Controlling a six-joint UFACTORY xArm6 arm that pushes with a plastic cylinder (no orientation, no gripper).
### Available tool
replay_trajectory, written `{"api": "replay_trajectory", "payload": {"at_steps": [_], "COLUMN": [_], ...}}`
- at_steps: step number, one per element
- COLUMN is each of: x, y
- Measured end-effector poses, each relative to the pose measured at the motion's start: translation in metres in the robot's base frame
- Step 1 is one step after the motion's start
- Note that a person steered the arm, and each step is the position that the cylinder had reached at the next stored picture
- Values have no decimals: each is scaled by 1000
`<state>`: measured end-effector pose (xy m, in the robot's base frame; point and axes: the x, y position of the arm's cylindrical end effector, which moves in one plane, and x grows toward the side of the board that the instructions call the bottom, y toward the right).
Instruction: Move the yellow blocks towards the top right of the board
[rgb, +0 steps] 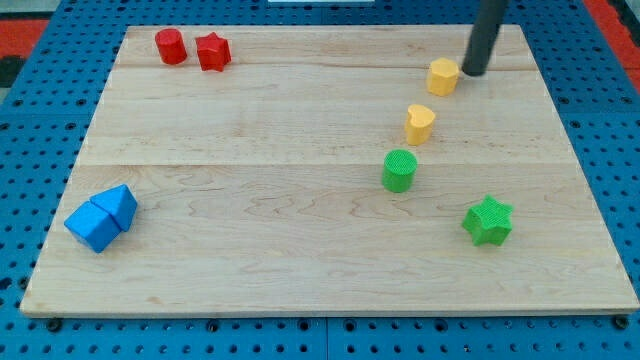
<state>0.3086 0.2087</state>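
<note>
Up near the view's top right, my tip is resting on the wooden board, just beside the right edge of the yellow hexagonal block; whether it is touching that block I cannot tell. No claw is showing: the arm is ending in a plain dark rod, which is holding nothing. Below and slightly left, the yellow heart-shaped block is sitting apart from the first one. Further down, the green cylinder is standing near the heart, and the green star is lying toward the view's right. At the top left, the red cylinder and the red star are sitting side by side. At the lower left, the blue cube and the blue triangular block are touching. No writing or labels are showing anywhere.
</note>
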Motion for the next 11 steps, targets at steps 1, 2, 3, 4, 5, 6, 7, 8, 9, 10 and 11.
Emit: {"api": "replay_trajectory", "payload": {"at_steps": [1,2,3,4,5,6,7,8,9,10,11], "x": [24,-21,-32,18,-10,-51,-26,-66,-67,-58,29], "y": [-2,-33,-42,-46,-76,-90,-139,-154,-117,-87,-102]}}
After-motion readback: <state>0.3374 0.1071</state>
